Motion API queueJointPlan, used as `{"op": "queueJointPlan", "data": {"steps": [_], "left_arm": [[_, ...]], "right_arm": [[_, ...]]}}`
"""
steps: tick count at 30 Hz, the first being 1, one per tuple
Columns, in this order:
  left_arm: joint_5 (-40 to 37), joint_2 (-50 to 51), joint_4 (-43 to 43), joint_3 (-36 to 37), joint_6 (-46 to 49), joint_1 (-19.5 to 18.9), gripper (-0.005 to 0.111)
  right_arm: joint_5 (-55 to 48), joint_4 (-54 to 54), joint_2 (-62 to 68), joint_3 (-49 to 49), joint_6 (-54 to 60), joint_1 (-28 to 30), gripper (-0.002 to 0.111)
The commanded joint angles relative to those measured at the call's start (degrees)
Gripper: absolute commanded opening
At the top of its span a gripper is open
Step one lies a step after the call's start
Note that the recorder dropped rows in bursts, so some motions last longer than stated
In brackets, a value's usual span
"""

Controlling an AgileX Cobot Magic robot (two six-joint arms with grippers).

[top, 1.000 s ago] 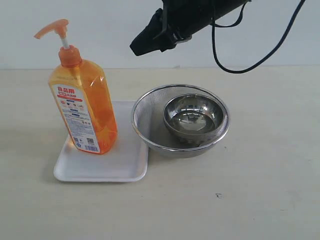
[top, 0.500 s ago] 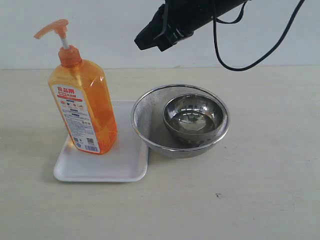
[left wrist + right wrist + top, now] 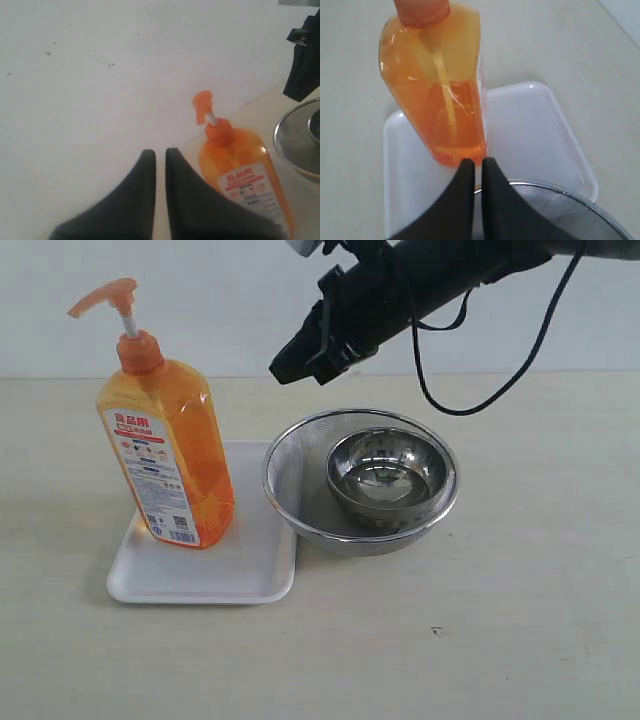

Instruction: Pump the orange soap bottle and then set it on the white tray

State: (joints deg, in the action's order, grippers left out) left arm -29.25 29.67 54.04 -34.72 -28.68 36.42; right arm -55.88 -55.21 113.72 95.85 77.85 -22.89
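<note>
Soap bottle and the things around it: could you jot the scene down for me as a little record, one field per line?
Soap bottle: orange, standing upright on the tray, nothing holding it
Pump: orange head, white stem showing
Tray: white, flat on the table, beside the strainer
Strainer: round steel mesh, with a steel bowl inside
Right gripper: shut, empty, raised off the table
Left gripper: shut, empty, away from the bottle
</note>
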Motion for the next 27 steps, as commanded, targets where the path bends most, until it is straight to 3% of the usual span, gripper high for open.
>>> {"op": "queueJointPlan", "data": {"steps": [1, 7, 12, 19, 24, 27], "left_arm": [[3.5, 0.0, 1.6, 4.1, -9.3, 0.2, 0.005], [4.4, 0.0, 5.1, 9.1, -23.1, 0.2, 0.005], [6.1, 1.5, 16.5, 13.1, -39.5, 0.2, 0.005], [4.0, 10.5, 34.0, 16.3, -60.9, 0.2, 0.005], [-2.5, 18.3, 42.5, 16.3, -70.2, 0.2, 0.005], [-2.6, 22.3, 45.1, 16.3, -73.4, 0.2, 0.005]], "right_arm": [[-0.7, -2.3, 1.8, 0.1, 2.3, 0.4, 0.0], [-0.3, -5.8, 2.9, 0.1, 6.0, 0.4, 0.0], [1.2, -8.9, 2.9, 0.1, 8.6, 0.4, 0.0], [1.6, -9.3, 2.9, 0.1, 9.3, 0.4, 0.0], [1.6, -9.3, 2.9, 0.1, 9.5, 0.4, 0.0], [2.1, -9.3, 2.9, 0.1, 9.6, 0.4, 0.0]]}}
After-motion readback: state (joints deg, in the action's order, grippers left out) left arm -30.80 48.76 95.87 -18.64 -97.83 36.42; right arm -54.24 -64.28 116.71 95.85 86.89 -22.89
